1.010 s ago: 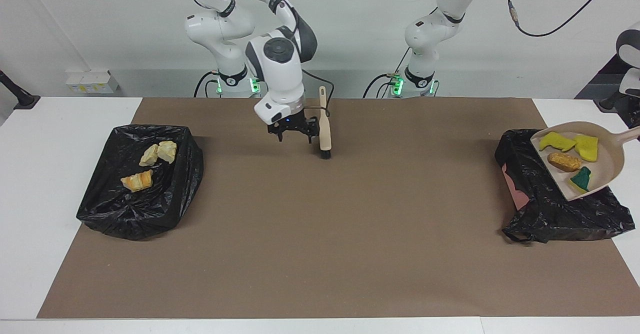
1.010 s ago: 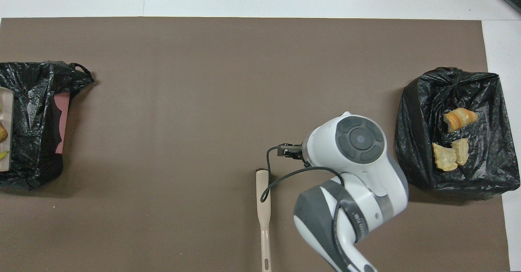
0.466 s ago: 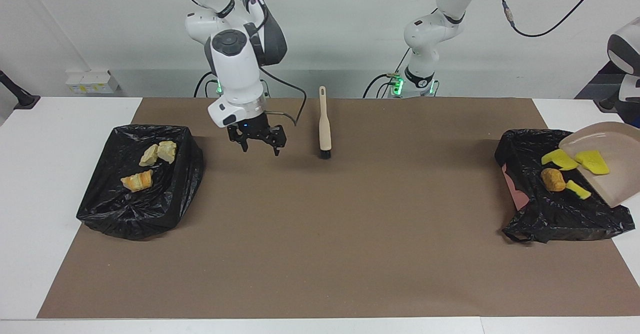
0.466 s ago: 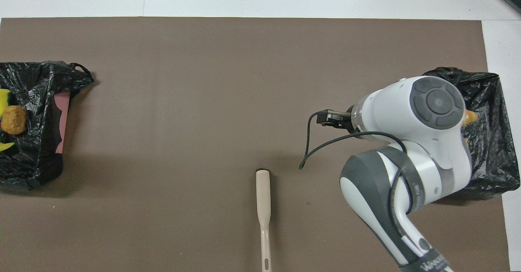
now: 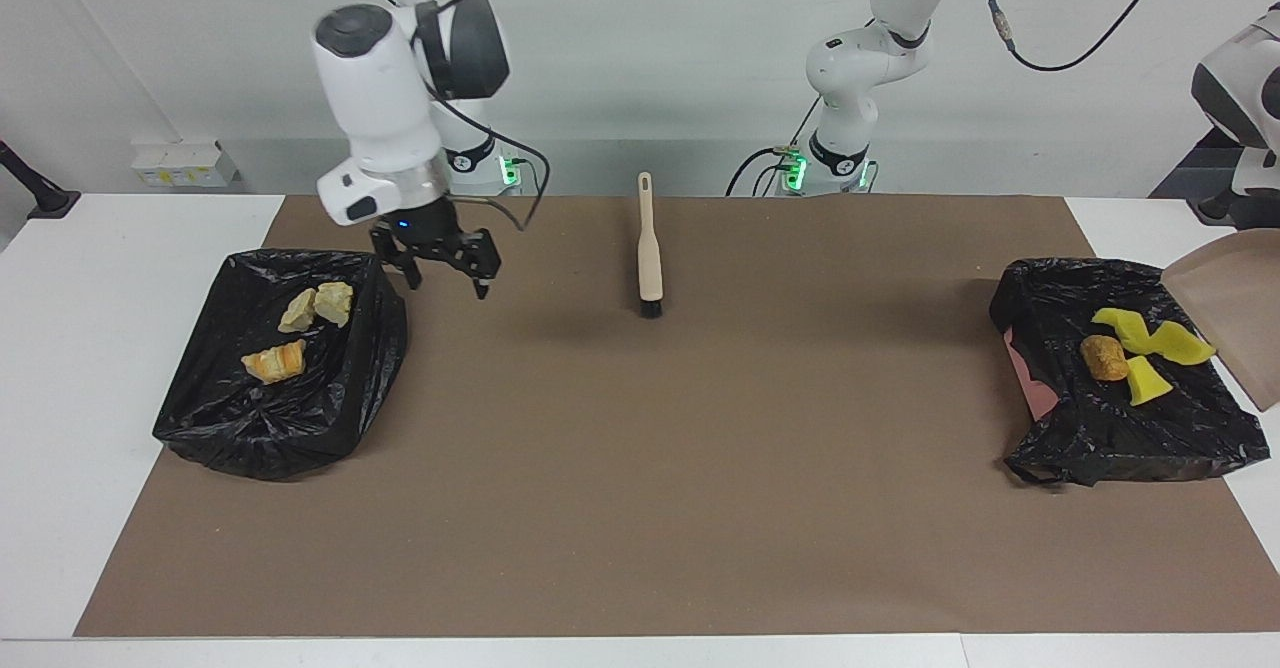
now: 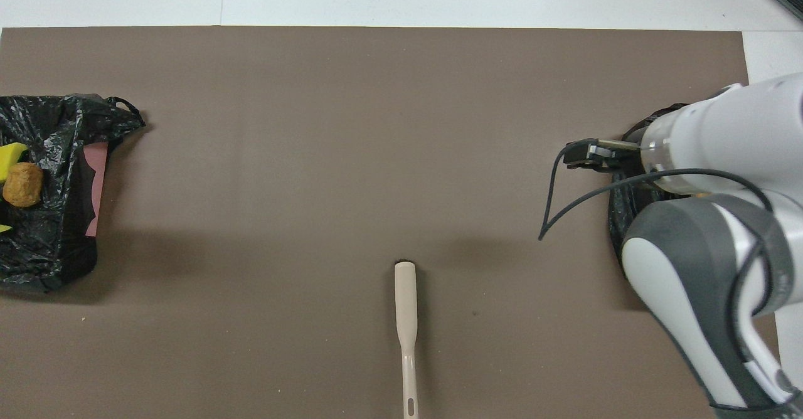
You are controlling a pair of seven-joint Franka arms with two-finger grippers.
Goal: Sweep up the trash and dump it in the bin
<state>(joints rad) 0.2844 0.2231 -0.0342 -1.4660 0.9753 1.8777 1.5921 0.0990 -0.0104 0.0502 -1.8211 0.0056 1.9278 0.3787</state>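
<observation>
Trash (image 5: 1135, 351) is seen lying in a black bag (image 5: 1100, 428); right tool (image 5: 441, 268) is held released, left tool clenched, unseen.

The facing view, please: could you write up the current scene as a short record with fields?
bin at right arm's end: black-bagged bin holding three golden-orange bread chunks
bin at left arm's end: black-bagged bin holding yellow spongy pieces and a brown lump
dustpan: beige dustpan, empty, tilted up over that bin's edge
brush: brush lying on the brown mat, untouched
right gripper: right gripper open, empty, raised over the mat beside its bin
left gripper: out of frame
</observation>
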